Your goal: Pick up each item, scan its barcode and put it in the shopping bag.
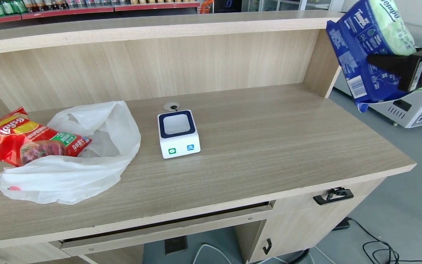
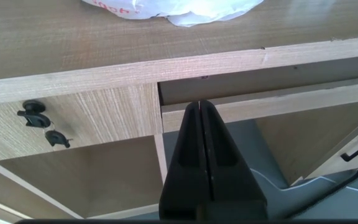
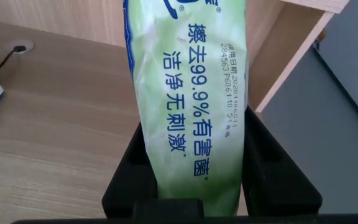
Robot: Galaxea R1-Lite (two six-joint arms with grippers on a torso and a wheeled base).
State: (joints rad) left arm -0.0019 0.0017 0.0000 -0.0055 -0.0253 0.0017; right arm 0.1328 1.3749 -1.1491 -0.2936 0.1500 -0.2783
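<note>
Off the right end of the table, raised above its top and near the end panel of its back wall, the right claw is clenched on a blue and green pack of wipes. In the right wrist view the pack stands up between the two black fingers, one on either side, and most of it rises free beyond their tips. The pick-up of this item looks done, so the step in hand is, by my judgement, the carry to the scanner. This is a white box with a dark-framed window on top. It sits near the middle of the table, well apart from the pack and to the robot's left of it. A barcode shows on the pack's blue face near its lower end, turned toward the head camera rather than downward. The next move therefore probably calls for swinging the arm in over the table and turning the wrist until that patch faces the scanner's window from just above. After that would come the drop into the white shopping bag, which lies slumped at the table's left with its mouth gaping. A red bag of chips lies in that mouth, with part of it sticking out on the left. The left claw is closed on nothing, its fingers pressed together, raised above the level of the table's top.
</note>
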